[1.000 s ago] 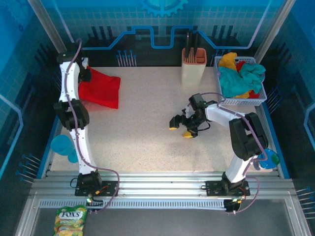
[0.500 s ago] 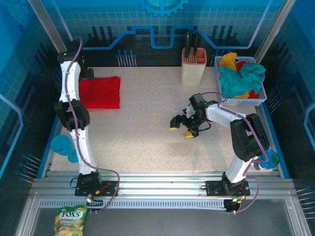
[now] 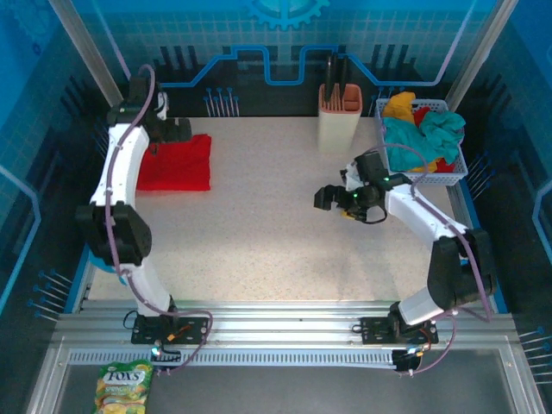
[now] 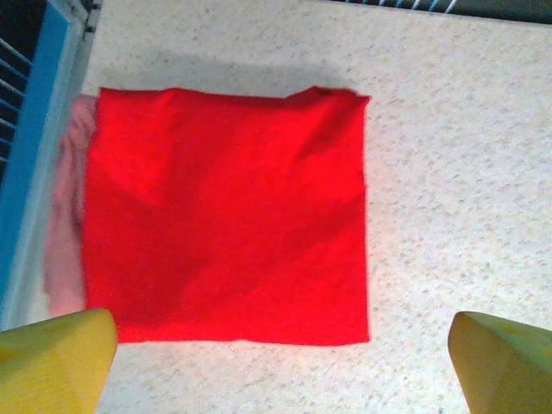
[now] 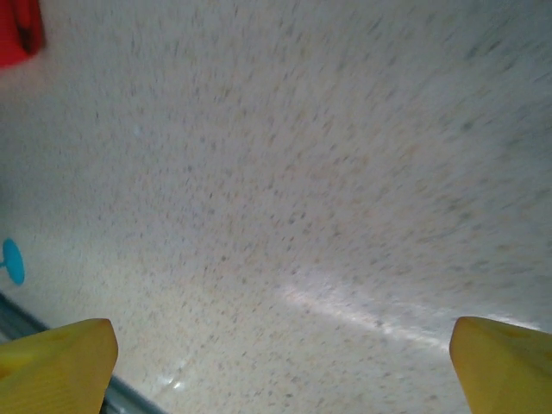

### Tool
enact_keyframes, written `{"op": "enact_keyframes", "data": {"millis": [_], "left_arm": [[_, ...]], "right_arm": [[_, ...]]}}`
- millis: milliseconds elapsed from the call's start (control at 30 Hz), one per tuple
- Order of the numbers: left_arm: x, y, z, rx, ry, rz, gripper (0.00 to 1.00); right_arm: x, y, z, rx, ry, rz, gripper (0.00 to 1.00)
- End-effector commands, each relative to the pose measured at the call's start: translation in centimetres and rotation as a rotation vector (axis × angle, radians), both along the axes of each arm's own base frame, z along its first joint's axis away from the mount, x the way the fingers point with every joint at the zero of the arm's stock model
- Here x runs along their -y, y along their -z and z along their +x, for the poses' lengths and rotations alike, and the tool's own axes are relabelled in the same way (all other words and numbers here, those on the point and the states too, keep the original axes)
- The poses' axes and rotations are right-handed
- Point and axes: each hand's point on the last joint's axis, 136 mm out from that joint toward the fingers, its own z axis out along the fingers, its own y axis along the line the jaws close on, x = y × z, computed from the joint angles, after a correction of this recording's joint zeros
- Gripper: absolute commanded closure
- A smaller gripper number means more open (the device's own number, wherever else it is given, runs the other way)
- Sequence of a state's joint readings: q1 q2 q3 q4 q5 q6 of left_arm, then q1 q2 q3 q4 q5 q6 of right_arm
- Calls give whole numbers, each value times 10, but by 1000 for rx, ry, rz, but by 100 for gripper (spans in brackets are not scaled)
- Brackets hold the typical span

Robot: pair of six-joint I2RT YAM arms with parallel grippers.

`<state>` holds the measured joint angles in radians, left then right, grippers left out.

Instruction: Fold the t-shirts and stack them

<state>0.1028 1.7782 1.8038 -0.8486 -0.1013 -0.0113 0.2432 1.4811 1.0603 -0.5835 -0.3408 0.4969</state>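
The bright red t-shirt [image 3: 177, 162] lies folded into a flat square at the table's far left, its plain side up. In the left wrist view the red t-shirt [image 4: 228, 216] covers the dusty pink t-shirt [image 4: 65, 228], of which only a strip shows along the left edge. My left gripper [image 3: 172, 131] hovers over the stack's far edge. It is open, and the left gripper [image 4: 276, 375] holds nothing between its yellow fingertips [image 4: 52, 362]. My right gripper [image 3: 336, 201] hangs open over bare table at right of centre. The right gripper [image 5: 276, 371] is empty.
A white basket [image 3: 448, 177] of teal, yellow and red cloths stands at the back right. A beige holder [image 3: 339, 116] with dark tools is beside it. Blue cups sit at the left edge [image 3: 110, 254] and right edge [image 3: 473, 278]. A candy bag [image 3: 125, 384] lies below the rails.
The red shirt, tilted and lifted a second ago, now lies flat and released. My left gripper shifted right, away from it. The right gripper moved right and back, toward the basket.
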Motion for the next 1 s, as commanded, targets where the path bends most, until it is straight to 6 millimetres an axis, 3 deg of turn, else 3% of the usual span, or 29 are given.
{"op": "enact_keyframes", "data": {"millis": [0,133,400,633,767,867,967], "left_arm": [[22,-31,1,260,52,-111,1],[38,-17,-25,368,88,-183,1],[48,57,-73,438,86,-227,1],[47,96,-74,492,106,-185,1],[36,130,-75,506,65,-109,1],[34,130,-75,566,63,-70,1],[39,136,-74,588,91,-63,1]], "right_arm": [[31,-9,9,145,34,-109,0],[60,-23,12,376,76,-242,0],[106,-26,13,667,144,-436,0],[138,-11,7,775,208,-546,0],[148,-10,9,908,271,-518,0],[151,-1,17,930,290,-502,0],[141,1,33,931,237,-461,0]]}}
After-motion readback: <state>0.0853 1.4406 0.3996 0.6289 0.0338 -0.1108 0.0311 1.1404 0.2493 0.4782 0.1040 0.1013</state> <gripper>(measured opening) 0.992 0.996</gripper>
